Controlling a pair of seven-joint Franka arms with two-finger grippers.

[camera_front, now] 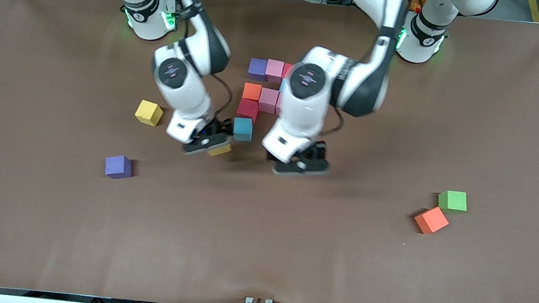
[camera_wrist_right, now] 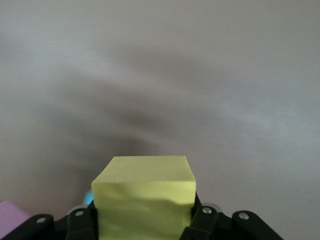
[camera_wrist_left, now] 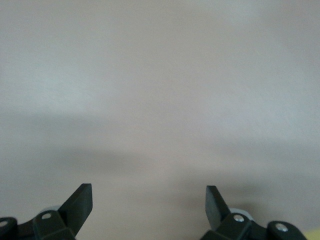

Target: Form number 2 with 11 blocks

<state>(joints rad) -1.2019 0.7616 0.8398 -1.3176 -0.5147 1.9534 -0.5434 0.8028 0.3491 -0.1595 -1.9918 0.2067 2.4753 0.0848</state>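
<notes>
Several blocks sit touching mid-table: a purple cube [camera_front: 257,68], a pink cube [camera_front: 274,69], an orange cube [camera_front: 252,91], a second pink cube [camera_front: 268,100], a red cube [camera_front: 248,109] and a blue cube [camera_front: 242,128]. The left arm's wrist hides the part of this group toward the left arm's end. My right gripper [camera_front: 211,145] [camera_wrist_right: 144,221] is shut on a yellow block [camera_front: 220,150] [camera_wrist_right: 145,197], over bare table right beside the blue cube. My left gripper [camera_front: 300,163] [camera_wrist_left: 149,201] hangs open and holds nothing, over bare table toward the left arm's end of the group.
Loose cubes lie apart: a yellow cube [camera_front: 148,112] and a purple cube [camera_front: 118,166] toward the right arm's end, an orange cube [camera_front: 431,219] and a green cube [camera_front: 452,201] toward the left arm's end. The brown table [camera_front: 260,249] stretches wide toward the front camera.
</notes>
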